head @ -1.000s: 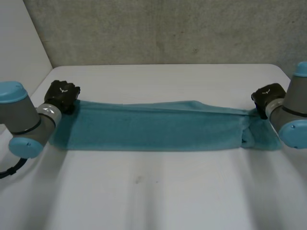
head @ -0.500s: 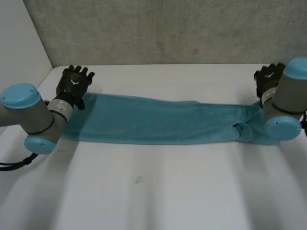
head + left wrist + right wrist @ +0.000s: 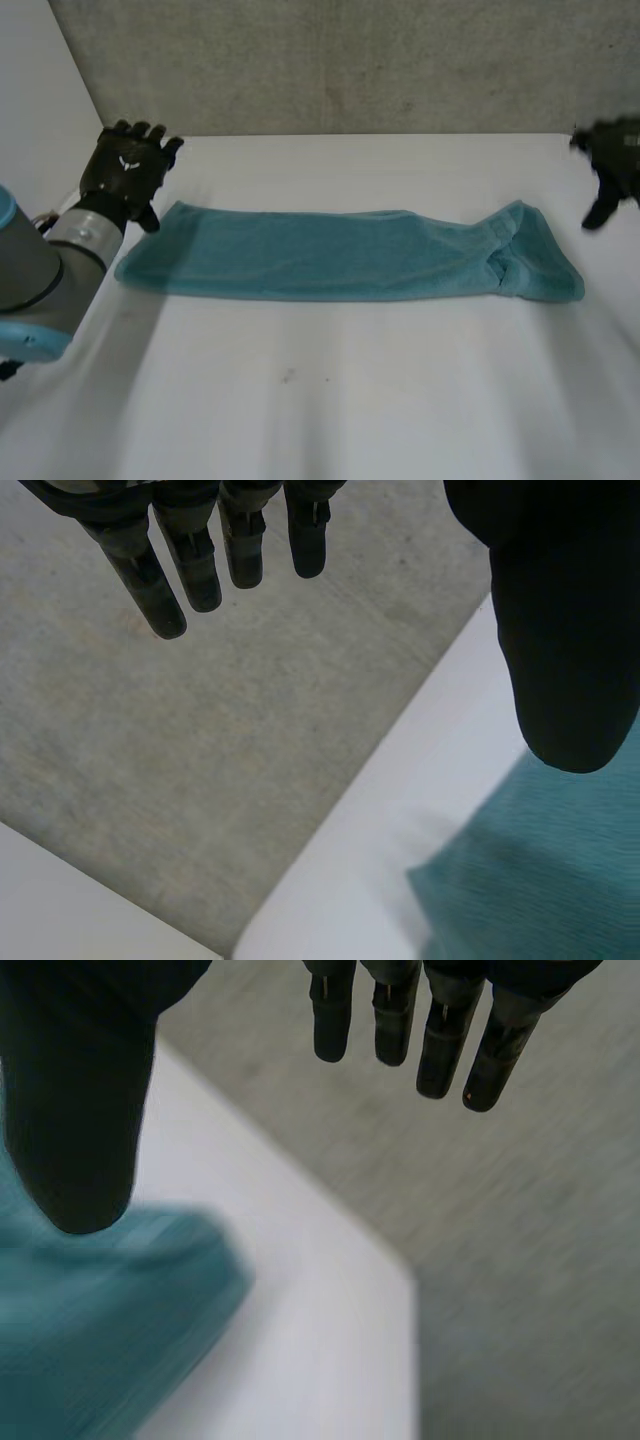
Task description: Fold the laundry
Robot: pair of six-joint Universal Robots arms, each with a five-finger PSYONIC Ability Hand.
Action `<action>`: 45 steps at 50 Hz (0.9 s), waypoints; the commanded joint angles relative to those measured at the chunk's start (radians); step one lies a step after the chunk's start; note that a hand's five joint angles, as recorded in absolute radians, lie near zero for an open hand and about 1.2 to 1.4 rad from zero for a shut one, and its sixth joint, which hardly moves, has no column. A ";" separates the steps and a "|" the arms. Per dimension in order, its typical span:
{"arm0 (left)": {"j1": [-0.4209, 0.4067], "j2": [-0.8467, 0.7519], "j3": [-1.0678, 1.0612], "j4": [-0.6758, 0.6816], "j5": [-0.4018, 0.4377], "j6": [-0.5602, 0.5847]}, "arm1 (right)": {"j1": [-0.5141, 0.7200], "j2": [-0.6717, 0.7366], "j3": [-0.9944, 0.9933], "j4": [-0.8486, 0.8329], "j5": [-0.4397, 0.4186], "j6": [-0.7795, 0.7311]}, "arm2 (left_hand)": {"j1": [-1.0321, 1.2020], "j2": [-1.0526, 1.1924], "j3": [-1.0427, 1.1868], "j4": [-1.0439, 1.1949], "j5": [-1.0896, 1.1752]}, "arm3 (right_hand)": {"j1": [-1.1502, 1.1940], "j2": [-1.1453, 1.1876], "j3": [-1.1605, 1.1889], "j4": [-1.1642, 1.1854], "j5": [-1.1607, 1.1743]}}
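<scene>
Teal towel (image 3: 340,255) lies in a long strip across the middle of the desk (image 3: 330,400). Left robot hand (image 3: 125,170) at upper left and right robot hand (image 3: 614,157) at upper right both have fingers spread apart, just off the towel's ends.

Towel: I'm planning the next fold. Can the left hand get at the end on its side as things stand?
Probably yes. The left hand is open, close by that end of the towel, with nothing on the table between them.
</scene>
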 commanded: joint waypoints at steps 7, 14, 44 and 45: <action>-0.007 0.038 -0.118 -0.001 -0.005 -0.185 | -0.114 0.099 0.197 -0.001 -0.176 0.008 | 0.017 0.009 -0.001 0.008 -0.004 | 0.323 0.283 0.284 0.285 0.273; -0.005 0.033 -0.127 0.001 -0.002 -0.198 | -0.132 0.170 0.225 -0.126 -0.189 -0.001 | 0.020 0.012 0.002 0.011 -0.001 | 0.334 0.294 0.295 0.296 0.284; -0.005 0.030 -0.154 0.007 -0.001 -0.200 | -0.263 0.288 0.055 -0.237 -0.089 -0.067 | 0.017 0.009 -0.001 0.008 -0.004 | 1.185 1.145 1.146 1.147 1.135; -0.006 0.030 -0.154 0.008 0.001 -0.200 | -0.280 0.293 0.039 -0.231 -0.077 -0.081 | 0.020 0.012 0.002 0.011 -0.001 | 1.185 1.145 1.146 1.147 1.135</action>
